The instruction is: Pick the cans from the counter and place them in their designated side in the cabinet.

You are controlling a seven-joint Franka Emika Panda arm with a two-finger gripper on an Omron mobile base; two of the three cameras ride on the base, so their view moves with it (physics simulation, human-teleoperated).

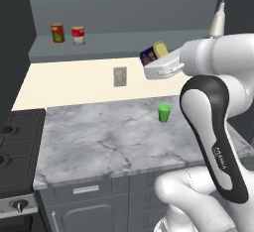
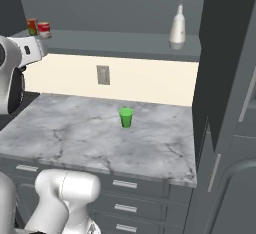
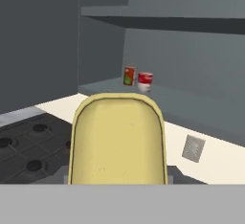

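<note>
Above counter [image 1: 114, 137], claw-held blue can [image 1: 154, 52]

The marble counter [image 1: 109, 137] carries a green cup [image 1: 164, 112]; the cabinet shelf [image 1: 119, 41] (open-fronted) holds two cans [image 1: 67, 33].

A cream backsplash [image 1: 74, 80] with a grey wall outlet [image 1: 119, 76] runs beneath a grey wall. A black stove [image 1: 15, 142] sits at left; tall dark cabinetry [image 2: 227, 78] stands at right.
</note>
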